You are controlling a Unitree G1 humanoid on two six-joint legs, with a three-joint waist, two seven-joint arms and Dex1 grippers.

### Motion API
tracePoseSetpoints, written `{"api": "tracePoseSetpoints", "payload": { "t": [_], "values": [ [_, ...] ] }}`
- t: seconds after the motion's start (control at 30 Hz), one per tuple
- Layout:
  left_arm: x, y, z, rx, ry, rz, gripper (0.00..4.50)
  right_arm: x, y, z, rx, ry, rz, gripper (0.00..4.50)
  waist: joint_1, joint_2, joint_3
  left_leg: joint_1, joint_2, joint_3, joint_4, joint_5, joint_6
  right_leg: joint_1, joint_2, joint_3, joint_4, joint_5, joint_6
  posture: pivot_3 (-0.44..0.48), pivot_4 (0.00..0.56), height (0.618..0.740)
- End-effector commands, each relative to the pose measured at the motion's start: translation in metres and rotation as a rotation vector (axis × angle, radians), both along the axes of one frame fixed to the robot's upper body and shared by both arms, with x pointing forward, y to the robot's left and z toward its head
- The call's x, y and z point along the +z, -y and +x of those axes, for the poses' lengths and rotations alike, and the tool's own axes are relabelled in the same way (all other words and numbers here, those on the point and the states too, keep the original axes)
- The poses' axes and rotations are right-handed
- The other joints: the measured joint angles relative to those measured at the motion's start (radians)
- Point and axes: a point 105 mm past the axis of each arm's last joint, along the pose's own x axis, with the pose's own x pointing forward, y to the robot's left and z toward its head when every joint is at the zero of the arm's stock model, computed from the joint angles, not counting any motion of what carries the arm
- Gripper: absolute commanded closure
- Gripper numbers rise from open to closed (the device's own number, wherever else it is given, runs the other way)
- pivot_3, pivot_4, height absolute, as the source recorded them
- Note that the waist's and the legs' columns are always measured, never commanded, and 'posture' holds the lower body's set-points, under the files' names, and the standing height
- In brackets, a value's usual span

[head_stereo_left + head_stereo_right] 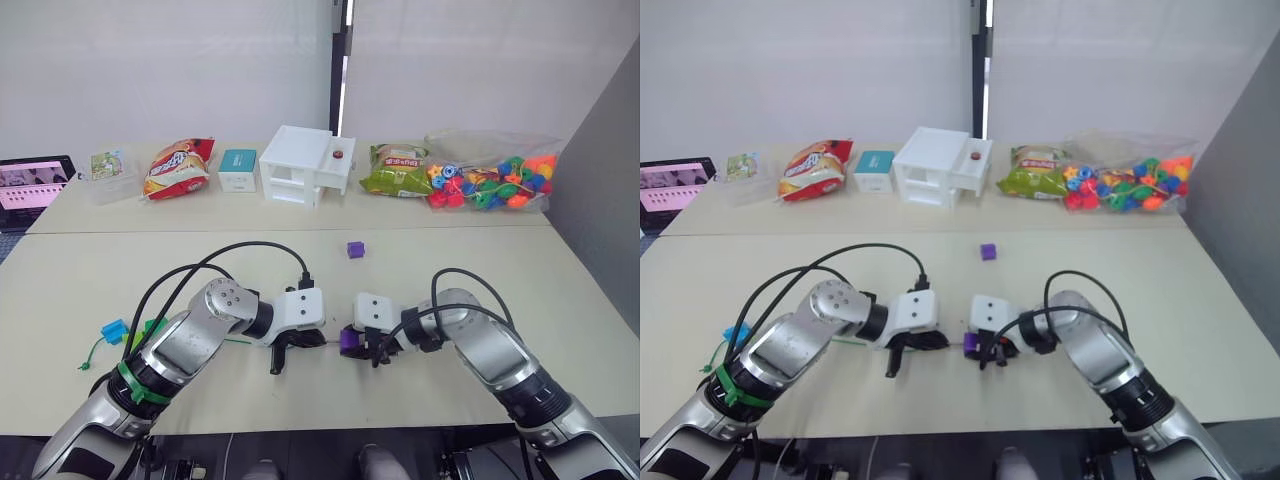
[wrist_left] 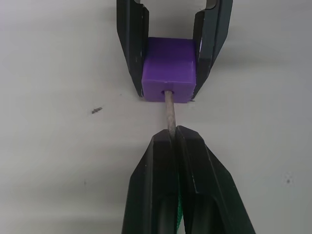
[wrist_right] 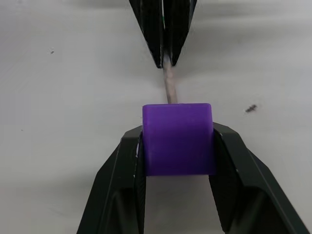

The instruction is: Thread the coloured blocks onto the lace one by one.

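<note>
Pale lace tip (image 2: pixel 170 111) toward purple block (image 2: pixel 169 69)

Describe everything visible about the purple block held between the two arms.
The purple block is a small, smooth, plastic-looking cube with a round hole in one face. The right claw clamps its two sides just above the table. The lace's pale stiff tip, pinched by the left claw, enters that hole.

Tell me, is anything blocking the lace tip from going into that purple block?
Nothing visible. The left gripper holds the lace's pale tip right at the hole of the purple block, which the right gripper clamps.
</note>
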Motion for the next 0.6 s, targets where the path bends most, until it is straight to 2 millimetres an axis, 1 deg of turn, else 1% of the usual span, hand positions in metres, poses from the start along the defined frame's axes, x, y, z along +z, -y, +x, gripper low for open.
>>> {"api": "tracePoseSetpoints", "payload": {
  "t": [0.03, 0.17, 0.27, 0.37, 0.43, 0.5, 0.6],
  "values": [
    [0.020, 0.014, -0.008, -0.086, 0.061, -0.041, 4.50, -0.006, -0.002, -0.004, 0.000, -0.015, -0.016, 3.31, 0.002, 0.000, 0.000, 0.000, 0.000, 0.000, 0.000, 0.000, 0.000, 0.000, 0.000, 0.000, 0.000, 0.000, 0.000, 0.000, 0.150, 0.740],
    [0.021, 0.019, -0.009, -0.091, 0.059, -0.055, 4.50, -0.006, -0.002, -0.005, 0.000, -0.020, -0.018, 3.31, 0.002, 0.000, 0.000, 0.000, 0.000, 0.000, 0.000, 0.000, 0.000, 0.000, 0.000, 0.000, 0.000, 0.000, 0.000, 0.000, 0.150, 0.740],
    [0.023, 0.029, -0.009, -0.099, 0.055, -0.103, 4.50, -0.006, -0.003, -0.005, -0.001, -0.020, -0.017, 3.31, 0.003, 0.000, 0.000, 0.000, 0.000, 0.000, 0.000, 0.000, 0.000, 0.000, 0.000, 0.000, 0.000, 0.000, 0.000, 0.000, 0.150, 0.740],
    [0.021, 0.036, -0.006, -0.095, 0.050, -0.125, 4.50, -0.005, -0.003, -0.005, -0.003, -0.020, -0.017, 3.31, 0.004, 0.000, 0.000, 0.000, 0.000, 0.000, 0.000, 0.000, 0.000, 0.000, 0.000, 0.000, 0.000, 0.000, 0.000, 0.000, 0.150, 0.740],
    [0.021, 0.044, -0.007, -0.104, 0.032, -0.176, 4.50, -0.005, -0.004, -0.005, -0.004, -0.019, -0.015, 3.31, 0.004, 0.000, 0.000, 0.000, 0.000, 0.000, 0.001, 0.000, 0.000, 0.000, -0.001, 0.000, 0.000, 0.000, 0.000, 0.000, 0.150, 0.740],
    [0.017, 0.050, -0.005, -0.088, 0.002, -0.226, 4.50, -0.004, -0.005, -0.005, -0.007, -0.016, -0.010, 3.31, 0.004, 0.000, 0.000, 0.000, -0.001, 0.000, 0.001, 0.000, 0.000, 0.000, -0.001, 0.000, 0.000, 0.000, 0.000, 0.000, 0.150, 0.740],
    [0.014, 0.047, -0.004, -0.073, -0.019, -0.255, 4.50, -0.003, -0.005, -0.005, -0.012, -0.016, -0.005, 3.31, 0.004, 0.000, 0.000, 0.000, -0.001, 0.000, 0.001, 0.000, 0.000, 0.001, -0.001, 0.000, 0.000, 0.000, 0.000, 0.000, 0.150, 0.740]
  ]
}}
